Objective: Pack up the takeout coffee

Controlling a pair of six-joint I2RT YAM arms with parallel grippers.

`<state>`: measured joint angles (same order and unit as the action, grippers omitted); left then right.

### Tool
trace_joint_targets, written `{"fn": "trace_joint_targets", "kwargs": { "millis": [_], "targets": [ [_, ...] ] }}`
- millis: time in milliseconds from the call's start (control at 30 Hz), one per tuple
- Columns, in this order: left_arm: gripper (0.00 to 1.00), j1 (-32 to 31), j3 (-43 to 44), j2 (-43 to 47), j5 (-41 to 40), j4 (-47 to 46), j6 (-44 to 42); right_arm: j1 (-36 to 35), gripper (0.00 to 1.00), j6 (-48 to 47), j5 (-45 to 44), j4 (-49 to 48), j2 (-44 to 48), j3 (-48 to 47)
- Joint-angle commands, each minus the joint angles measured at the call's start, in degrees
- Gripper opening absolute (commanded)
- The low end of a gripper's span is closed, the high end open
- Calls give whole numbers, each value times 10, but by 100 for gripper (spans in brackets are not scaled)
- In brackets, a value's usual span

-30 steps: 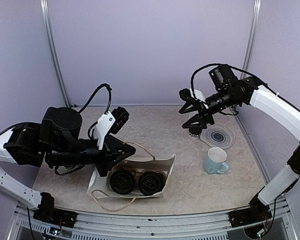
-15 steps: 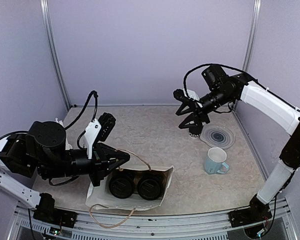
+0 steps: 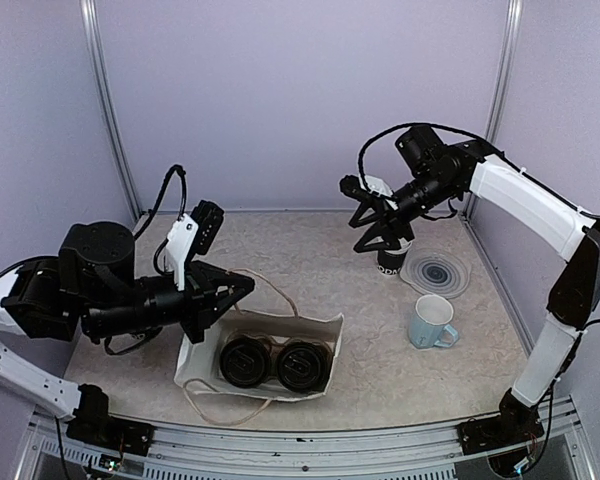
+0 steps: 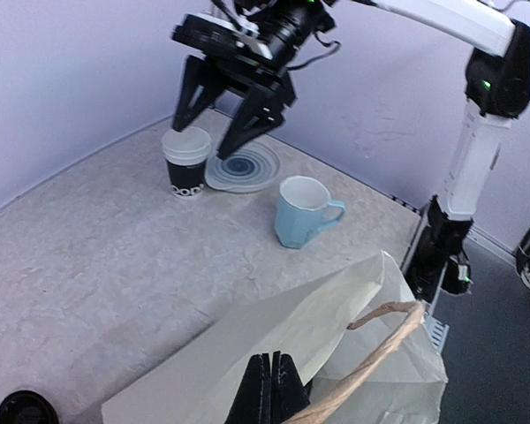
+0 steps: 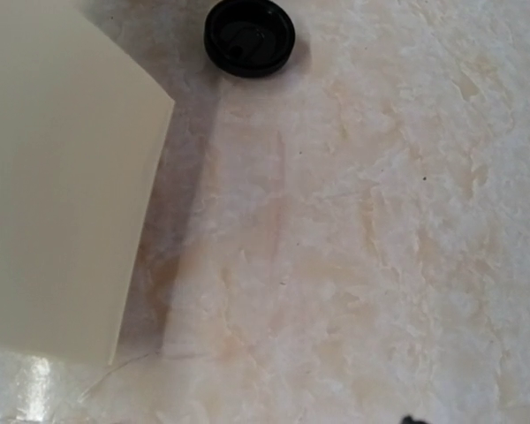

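Note:
A cream paper bag (image 3: 325, 328) lies on the table with two black-lidded takeout cups, one on the left (image 3: 245, 362) and one on the right (image 3: 302, 366), inside it. My left gripper (image 3: 245, 292) is shut on the bag's twine handle, as the left wrist view (image 4: 272, 380) shows. A third black cup (image 3: 388, 266) with white lettering stands lidless by the plate, also in the left wrist view (image 4: 185, 163). My right gripper (image 3: 382, 243) is open and empty just above that cup (image 4: 200, 141). A loose black lid (image 5: 249, 35) lies on the table beyond the bag (image 4: 25, 408).
A light-blue mug (image 3: 432, 322) stands right of the bag. A plate with blue rings (image 3: 438, 272) sits behind the mug, next to the lidless cup. The bag's brown twine handle (image 4: 380, 344) arches over its mouth. Purple walls close in the back and sides.
My right gripper has drifted left and back a little, still open above the lidless cup. My left arm dipped and came back, still holding the bag's twine handle; the bag shifted slightly.

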<state>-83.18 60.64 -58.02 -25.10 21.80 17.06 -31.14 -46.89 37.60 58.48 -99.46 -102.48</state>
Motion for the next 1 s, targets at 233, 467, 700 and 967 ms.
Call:
{"fn": "trace_joint_targets", "kwargs": {
  "millis": [233, 467, 700, 967],
  "targets": [
    [0, 168, 59, -57, 99, -2, -73, 27, 65, -1, 9, 13, 3, -11],
    [25, 214, 108, -94, 121, 14, -83, 36, 65, -2, 19, 3, 17, 7],
    [51, 226, 172, -109, 106, 100, -74, 39, 66, -3, 23, 3, 30, 12],
    [59, 272, 235, -62, -75, 325, 140, 58, 66, 44, 8, -56, 73, 51]
  ]
}}
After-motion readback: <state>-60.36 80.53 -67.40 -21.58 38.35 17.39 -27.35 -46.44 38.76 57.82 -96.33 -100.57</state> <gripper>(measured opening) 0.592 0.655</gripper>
